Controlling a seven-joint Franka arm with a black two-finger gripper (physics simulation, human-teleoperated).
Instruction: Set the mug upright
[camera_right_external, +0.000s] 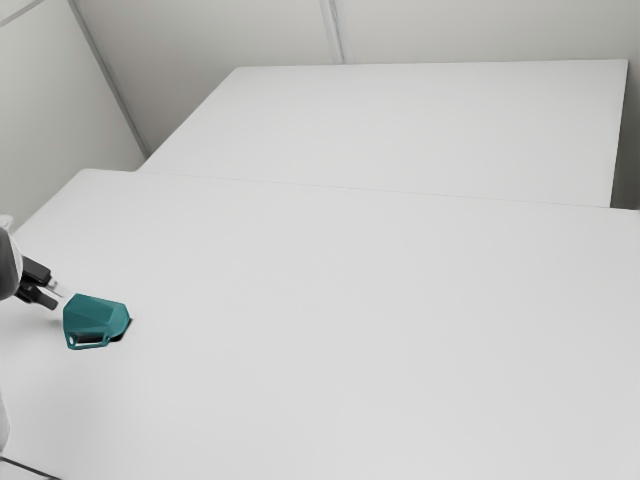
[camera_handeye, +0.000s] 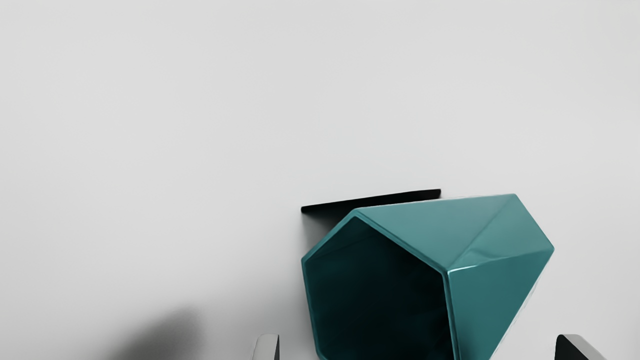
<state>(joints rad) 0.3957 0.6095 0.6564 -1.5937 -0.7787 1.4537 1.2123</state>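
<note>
- The mug (camera_right_external: 95, 315) lay on its side on the table (camera_right_external: 350, 300), its mouth toward the gripper (camera_handeye: 420, 347).
- The 2 jaws stood apart, gripping nothing.
- Centring, an even squeeze, then slow turning mouth-up seemed wisest.

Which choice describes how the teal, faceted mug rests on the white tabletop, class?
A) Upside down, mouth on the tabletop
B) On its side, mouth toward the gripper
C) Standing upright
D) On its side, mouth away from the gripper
B: the teal, faceted mug lies tipped over, its dark open mouth facing the gripper.
</note>
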